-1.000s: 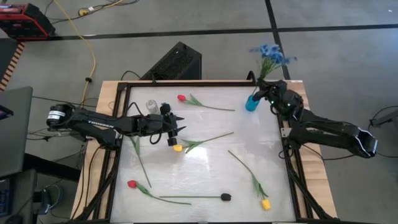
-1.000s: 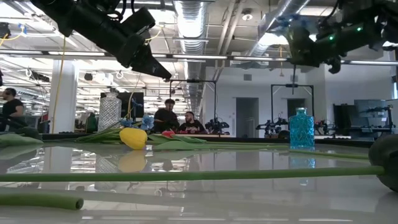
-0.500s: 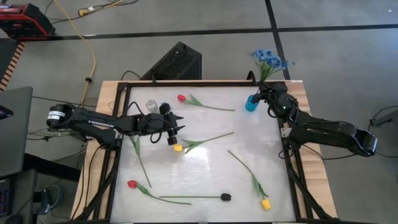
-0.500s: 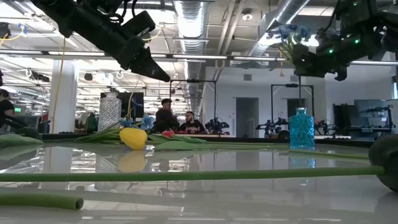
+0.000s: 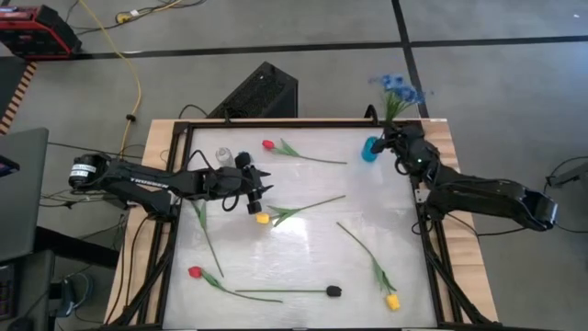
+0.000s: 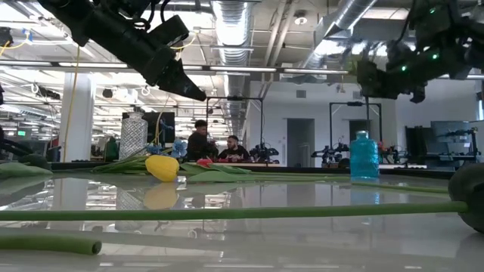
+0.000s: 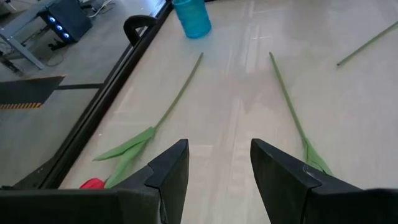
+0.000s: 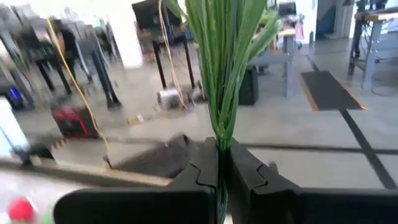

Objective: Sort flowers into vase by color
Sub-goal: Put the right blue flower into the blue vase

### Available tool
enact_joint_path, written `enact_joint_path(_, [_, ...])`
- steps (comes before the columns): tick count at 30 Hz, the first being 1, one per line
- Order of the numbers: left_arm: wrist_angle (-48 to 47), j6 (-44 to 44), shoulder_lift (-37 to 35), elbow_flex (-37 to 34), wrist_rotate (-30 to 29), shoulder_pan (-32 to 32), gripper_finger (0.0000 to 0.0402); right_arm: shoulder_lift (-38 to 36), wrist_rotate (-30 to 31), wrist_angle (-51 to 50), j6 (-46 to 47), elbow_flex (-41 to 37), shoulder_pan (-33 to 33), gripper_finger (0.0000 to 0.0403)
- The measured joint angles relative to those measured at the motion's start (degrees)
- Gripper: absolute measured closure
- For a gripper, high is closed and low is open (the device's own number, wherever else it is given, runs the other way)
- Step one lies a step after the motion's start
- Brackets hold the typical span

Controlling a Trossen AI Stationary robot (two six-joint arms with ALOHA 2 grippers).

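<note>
Right tool [image 8: 219, 177] is pinched tight on the bundled green stems of the blue sprig [image 5: 397, 90], holding it upright just beside the blue vase [image 5: 370, 149] at the bench's [image 5: 303, 267] far right corner. Left tool [image 7: 217, 165] hangs with its jaws apart and empty above the yellow tulip [image 5: 263, 218]. These flowers look light, with thin, springy, slick stems, so gripping low on the stem seems wisest.

Bright even overhead light, glare on the glossy table [image 5: 303, 248], blurred right wrist background.
</note>
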Motion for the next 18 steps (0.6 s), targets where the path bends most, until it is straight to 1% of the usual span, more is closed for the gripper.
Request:
enact_joint_path(9, [0.49,0.13,0.00,-1.11,0.00,0.52,0.0239,0.21,0.17,0.52,-0.20,-0.04,-0.21,0.0367])
enact_joint_path(14, [0.70,-0.20,0.00,-1.11,0.09,1.47,0.0239,0.14,0.15,5.86,-2.80,-0.04,-0.21,0.0367])
enact_joint_path(18, [0.72,-0.33,0.00,-1.09,0.52,1.55,0.0239,0.14,0.15,6.37,-3.63,-0.04,-1.02,0.0367])
